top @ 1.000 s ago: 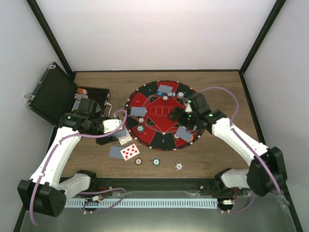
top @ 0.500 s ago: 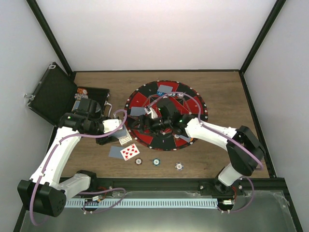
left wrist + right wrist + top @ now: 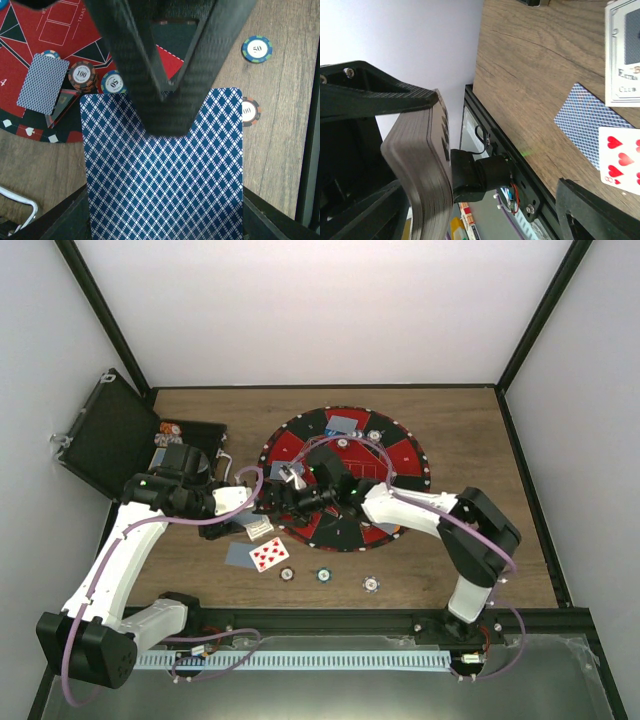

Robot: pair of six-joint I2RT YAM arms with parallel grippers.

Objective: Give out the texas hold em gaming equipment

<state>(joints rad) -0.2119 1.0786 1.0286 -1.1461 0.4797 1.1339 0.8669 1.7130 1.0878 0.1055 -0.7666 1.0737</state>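
Left pincer (image 3: 165, 131) clamped on the blue diamond-backed card deck (image 3: 200, 200), right pincer (image 3: 272, 498) spread apart: close in squarely and pinch only the top card (image 3: 125, 170).

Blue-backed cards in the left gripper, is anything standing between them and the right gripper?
Nothing visible does. The blue-backed cards are clamped in the left gripper by the left edge of the mat; the open right gripper hangs close beside them, with no object between.

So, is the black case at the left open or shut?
Open: the black case has its lid swung back leftward, and chips show in its tray.
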